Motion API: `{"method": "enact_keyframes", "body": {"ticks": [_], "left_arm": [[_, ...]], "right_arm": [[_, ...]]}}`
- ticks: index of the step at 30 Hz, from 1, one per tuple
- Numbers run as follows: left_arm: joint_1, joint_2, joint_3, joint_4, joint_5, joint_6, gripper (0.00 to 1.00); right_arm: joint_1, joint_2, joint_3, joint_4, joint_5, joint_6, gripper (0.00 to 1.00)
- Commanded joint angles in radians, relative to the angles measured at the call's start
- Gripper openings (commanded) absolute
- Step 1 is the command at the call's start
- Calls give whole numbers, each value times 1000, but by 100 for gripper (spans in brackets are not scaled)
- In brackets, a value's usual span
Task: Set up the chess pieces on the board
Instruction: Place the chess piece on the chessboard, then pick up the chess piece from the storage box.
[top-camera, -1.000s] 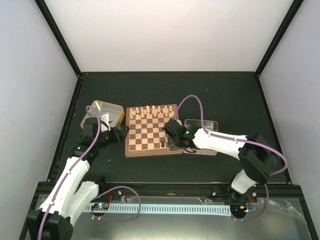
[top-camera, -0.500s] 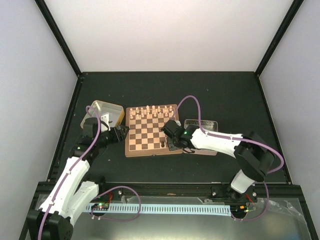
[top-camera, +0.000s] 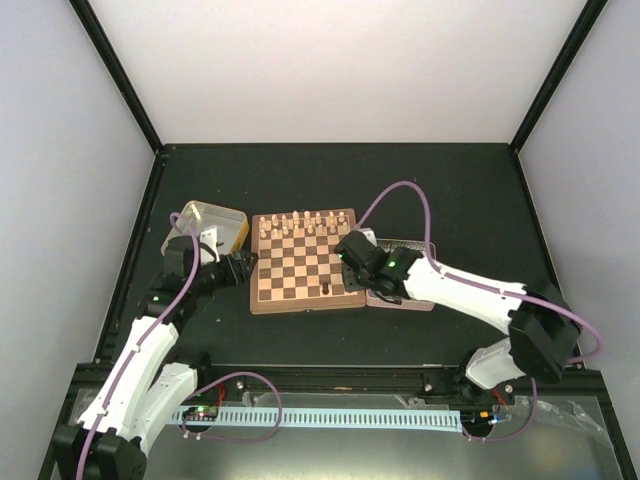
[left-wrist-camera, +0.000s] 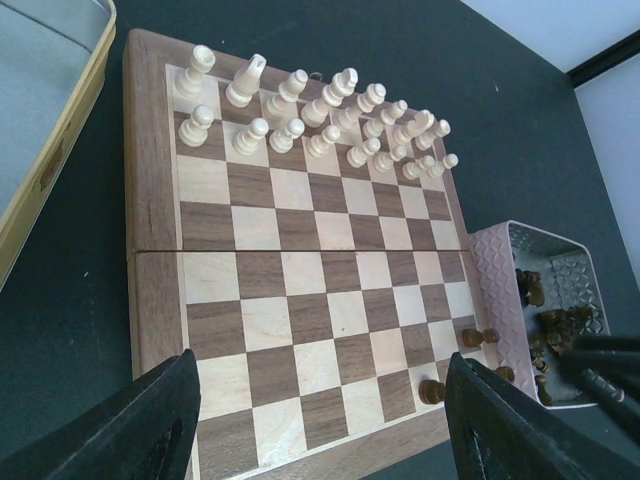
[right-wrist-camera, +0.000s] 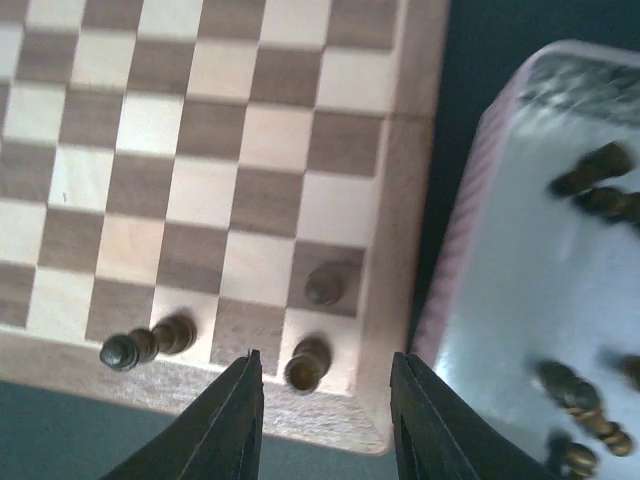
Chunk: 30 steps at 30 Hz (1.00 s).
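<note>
Dark brown, a chess piece (right-wrist-camera: 305, 365) stands released on the board (right-wrist-camera: 385, 250) as the right gripper (right-wrist-camera: 326, 364), just parted and empty, frees itself for another.

We take the chessboard (top-camera: 290, 272) as the reference. One set of chessmen (left-wrist-camera: 320, 120) stands on its two far rows. Three chess pieces (right-wrist-camera: 305, 365) of the other set stand at its near right corner: one on the corner square, one on the square directly behind, and one farther left on the near row. A tin tray (left-wrist-camera: 495, 285) lies just right of the chessboard and holds the remaining chess pieces (left-wrist-camera: 548, 322). A second tin (top-camera: 215, 209) lies just left of the far left corner.
</note>
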Motion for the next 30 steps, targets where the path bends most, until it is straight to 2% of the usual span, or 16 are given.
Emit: {"method": "enact_keyframes", "body": {"ticks": [1, 5, 10, 14, 19, 28, 30], "left_arm": [[-5, -30, 54, -27, 28, 31, 69], [-5, -53, 91, -64, 36, 68, 70], [-6, -77, 120, -78, 52, 98, 71], [-5, -83, 145, -94, 48, 115, 72], [-6, -120, 151, -133, 33, 136, 72], [-5, -222, 99, -156, 12, 127, 74], [-5, -242, 89, -147, 5, 121, 74]], "right_arm": [[-67, -98, -30, -41, 99, 61, 38], [-160, -156, -106, -59, 78, 87, 38], [-249, -155, -183, -37, -6, 45, 40], [-270, -112, -202, -9, -38, 12, 42], [-274, -61, -204, 33, -47, -15, 40], [-274, 3, -223, 83, -49, -14, 24], [-274, 3, -226, 87, -46, -14, 15]]}}
